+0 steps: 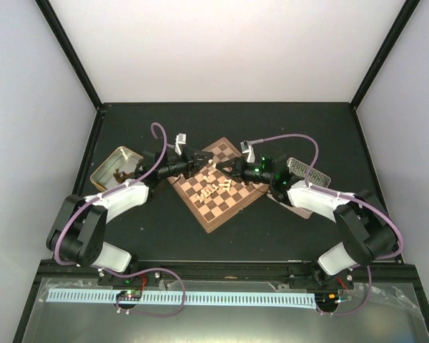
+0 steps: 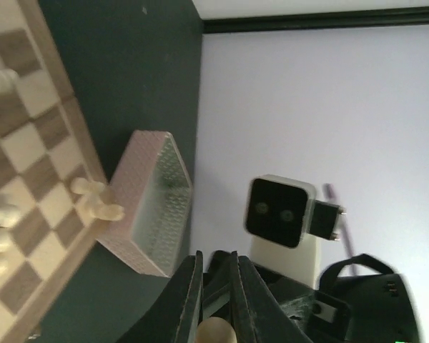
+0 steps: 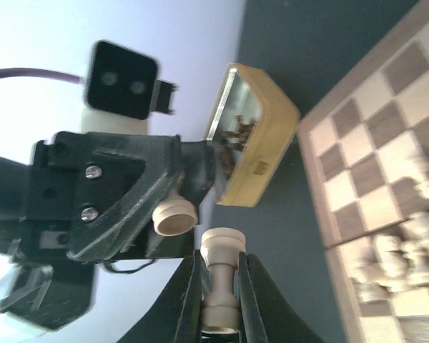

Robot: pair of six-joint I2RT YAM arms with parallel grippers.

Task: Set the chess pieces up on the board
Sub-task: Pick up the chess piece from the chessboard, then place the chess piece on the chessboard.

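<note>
The right gripper point(image 3: 222, 259) grips a cream piece point(image 3: 221, 279) lengthwise between its jaws, board point(image 3: 357, 143) off to their right, while the left gripper point(image 2: 216, 268), just beyond, clamps a second piece point(image 2: 214, 332).

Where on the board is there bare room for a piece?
The board is bare at its near corner squares. Its middle is crowded with cream pieces, with the left gripper and right gripper above the far half.
</note>
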